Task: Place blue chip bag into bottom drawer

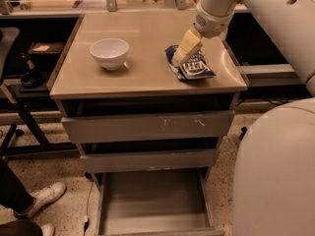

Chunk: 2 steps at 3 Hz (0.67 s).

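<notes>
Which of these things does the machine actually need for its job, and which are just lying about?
Needed: blue chip bag on the cabinet top; open bottom drawer; pincer, at the bag.
Lying about: white bowl; upper drawers; white shoe.

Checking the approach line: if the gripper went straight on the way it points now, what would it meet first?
Most likely the blue chip bag: the gripper slants down-left above the cabinet top, its tip at the bag's left edge. Depth is unclear, so it may be touching.
</notes>
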{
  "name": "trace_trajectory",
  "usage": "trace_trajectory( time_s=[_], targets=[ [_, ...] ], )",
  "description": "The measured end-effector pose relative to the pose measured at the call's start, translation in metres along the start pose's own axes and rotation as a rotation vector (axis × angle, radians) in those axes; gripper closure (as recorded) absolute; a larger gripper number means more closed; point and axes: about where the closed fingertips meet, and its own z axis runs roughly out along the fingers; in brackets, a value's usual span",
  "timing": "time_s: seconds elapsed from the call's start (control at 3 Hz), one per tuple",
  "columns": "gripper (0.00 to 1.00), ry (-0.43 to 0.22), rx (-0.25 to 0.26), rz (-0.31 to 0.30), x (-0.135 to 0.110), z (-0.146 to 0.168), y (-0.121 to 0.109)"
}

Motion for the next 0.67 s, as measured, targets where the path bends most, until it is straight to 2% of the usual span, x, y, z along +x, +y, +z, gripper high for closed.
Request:
trace_trajectory(
  time_s=[0.33, 0.67],
  targets=[
    [0.0, 0.0, -0.001, 0.005, -0.001, 0.003, 0.0],
    [0.0, 0.002, -0.051, -0.013, -0.005, 0.028, 0.008]
  ],
)
